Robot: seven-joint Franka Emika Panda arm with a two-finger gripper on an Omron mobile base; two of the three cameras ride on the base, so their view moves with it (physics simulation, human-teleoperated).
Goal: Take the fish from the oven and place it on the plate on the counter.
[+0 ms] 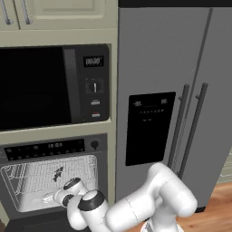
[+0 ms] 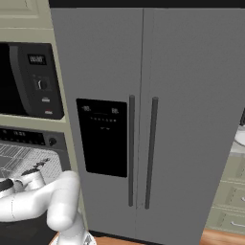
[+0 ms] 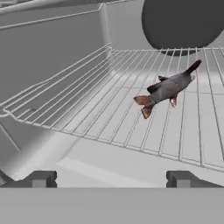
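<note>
The oven (image 1: 54, 148) stands open, showing its light interior and wire rack (image 3: 131, 109). The small dark grey fish (image 3: 168, 87) lies on the rack, right of centre in the hand view, also seen as the fish (image 1: 57, 173) in the left base view. My gripper (image 3: 111, 179) is open at the oven's mouth, in front of and below the fish, with nothing between its fingers; in the left base view the gripper (image 1: 46, 198) reaches into the opening. At the right edge of the right base view, a pale round shape cut by the frame looks like the plate (image 2: 240, 136) on the counter (image 2: 237, 149).
A black-windowed microwave (image 1: 50, 86) sits above the oven. A tall grey fridge (image 2: 143, 119) with two bar handles stands right of it. Beige drawers (image 2: 232, 201) lie under the counter at far right. The oven's lowered door (image 1: 36, 223) lies below my arm.
</note>
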